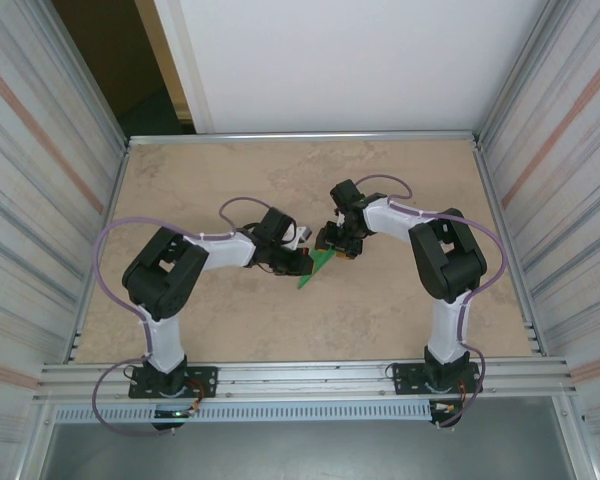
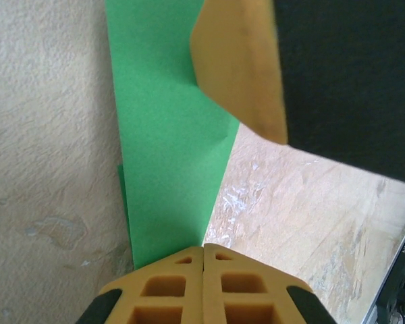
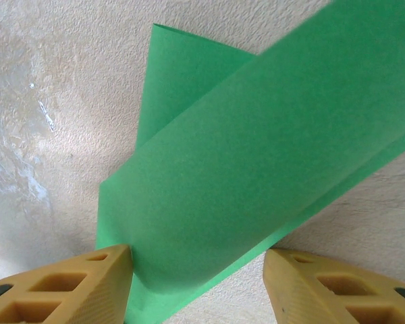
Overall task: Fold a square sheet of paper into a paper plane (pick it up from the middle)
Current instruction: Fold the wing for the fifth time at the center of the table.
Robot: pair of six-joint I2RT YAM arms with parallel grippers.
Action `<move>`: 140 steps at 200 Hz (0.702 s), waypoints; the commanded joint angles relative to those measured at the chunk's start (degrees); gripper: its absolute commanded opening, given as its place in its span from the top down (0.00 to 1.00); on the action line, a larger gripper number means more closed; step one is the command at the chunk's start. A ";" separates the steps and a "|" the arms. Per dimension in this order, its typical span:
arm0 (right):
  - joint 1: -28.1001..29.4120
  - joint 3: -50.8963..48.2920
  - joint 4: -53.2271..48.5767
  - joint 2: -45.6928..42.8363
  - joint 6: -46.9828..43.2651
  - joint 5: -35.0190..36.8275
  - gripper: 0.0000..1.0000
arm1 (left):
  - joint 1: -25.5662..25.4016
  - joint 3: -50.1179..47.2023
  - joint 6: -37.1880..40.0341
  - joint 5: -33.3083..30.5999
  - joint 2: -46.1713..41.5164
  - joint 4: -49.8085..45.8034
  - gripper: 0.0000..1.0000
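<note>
The green paper [image 1: 315, 268], folded into a long narrow shape, lies tilted in the middle of the table between my two grippers. My left gripper [image 1: 302, 263] is shut, and in the left wrist view the paper [image 2: 169, 148] runs straight into its closed tips [image 2: 204, 248]. My right gripper [image 1: 335, 246] stands open at the paper's far end. In the right wrist view a raised flap of the paper [image 3: 256, 169] sits between its spread fingers [image 3: 197, 260], touching the left one. A right finger [image 2: 236, 67] shows over the paper's far end.
The beige table [image 1: 280, 330] is bordered by metal rails and corrugated side walls [image 1: 40, 200]. A white panel [image 1: 350, 60] stands behind the far edge. Both arm bases sit on the front rail [image 1: 300, 378].
</note>
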 commanded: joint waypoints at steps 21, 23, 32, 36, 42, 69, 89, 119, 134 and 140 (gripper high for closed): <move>1.35 -4.35 1.99 10.10 0.35 4.39 0.45 | -0.17 0.34 -0.34 -1.02 0.49 -1.60 0.93; 1.35 -4.40 2.00 10.12 0.30 4.34 0.45 | -0.17 0.32 -0.42 -1.02 0.47 -1.61 0.93; 1.32 -4.48 2.08 10.12 0.22 4.37 0.46 | -0.25 0.25 -0.39 -1.00 0.45 -1.59 0.93; 1.43 -4.51 2.03 10.12 0.25 4.32 0.46 | -0.25 0.28 -0.45 -1.03 0.41 -1.58 0.93; 1.38 -4.57 2.17 10.17 0.22 4.37 0.47 | -0.33 0.30 -0.45 -1.04 0.32 -1.61 0.93; 1.48 -4.82 2.27 10.30 0.10 4.41 0.48 | -0.51 0.49 -0.45 -1.05 -0.22 -1.75 0.93; 1.53 -4.92 2.34 10.28 0.00 4.65 0.49 | -0.46 0.90 -0.79 -0.68 -1.19 -1.78 0.92; 1.61 -5.23 2.55 10.22 -0.09 4.70 0.49 | -0.45 1.76 -1.89 -0.30 -3.59 -1.14 0.91; 1.63 -5.36 2.69 10.28 -0.09 4.76 0.50 | -0.47 2.33 -2.50 -0.75 -4.00 -1.08 0.90; 1.59 -5.46 2.75 10.27 -0.09 4.68 0.50 | -0.45 2.36 -2.70 -1.05 -3.95 -1.13 0.90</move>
